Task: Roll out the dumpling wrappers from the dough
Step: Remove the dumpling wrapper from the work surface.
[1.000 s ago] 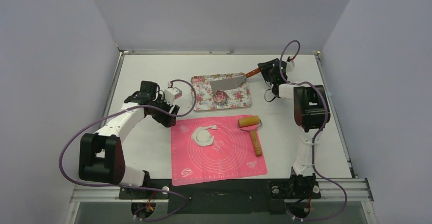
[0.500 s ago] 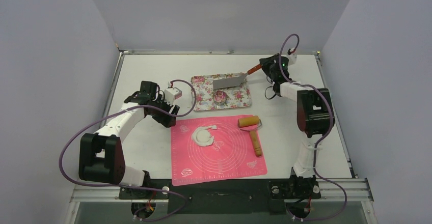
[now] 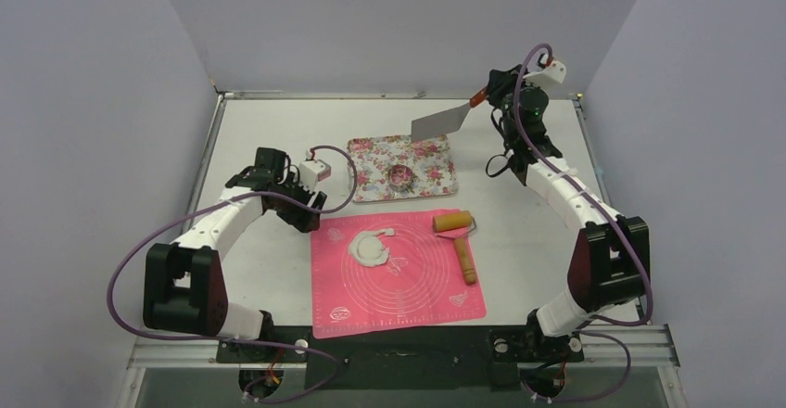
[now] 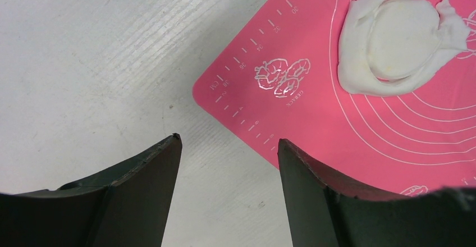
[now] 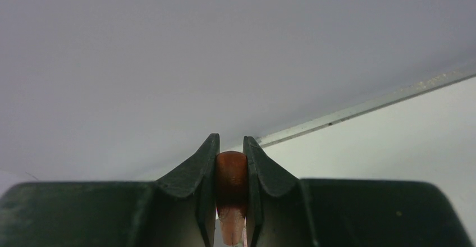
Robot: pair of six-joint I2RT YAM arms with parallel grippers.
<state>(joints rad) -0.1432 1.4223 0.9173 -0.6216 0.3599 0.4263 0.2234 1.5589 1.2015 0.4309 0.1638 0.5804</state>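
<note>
On the pink mat (image 3: pixel 408 287) lies a round white dumpling wrapper (image 3: pixel 373 252), seen close as the wrapper (image 4: pixel 401 42). Ragged dough (image 3: pixel 382 233) rings it, and this dough (image 4: pixel 359 76) shows as scraps in the left wrist view. My left gripper (image 3: pixel 315 206) hovers open over the table at the mat's left corner, its gripper (image 4: pixel 229 140) holding nothing. My right gripper (image 3: pixel 484 97) is raised at the back right, shut on the brown handle (image 5: pixel 230 174) of a metal spatula (image 3: pixel 436 122), whose blade hangs in the air above the tray's far edge.
A floral tray (image 3: pixel 371 162) behind the mat holds a metal ring cutter (image 3: pixel 400 176). A wooden rolling pin (image 3: pixel 458 236) lies across the mat's right edge. Walls enclose the table on three sides.
The right gripper closed on the spatula handle and lifted the spatula off the tray, up and toward the back right. The left arm has not moved.
</note>
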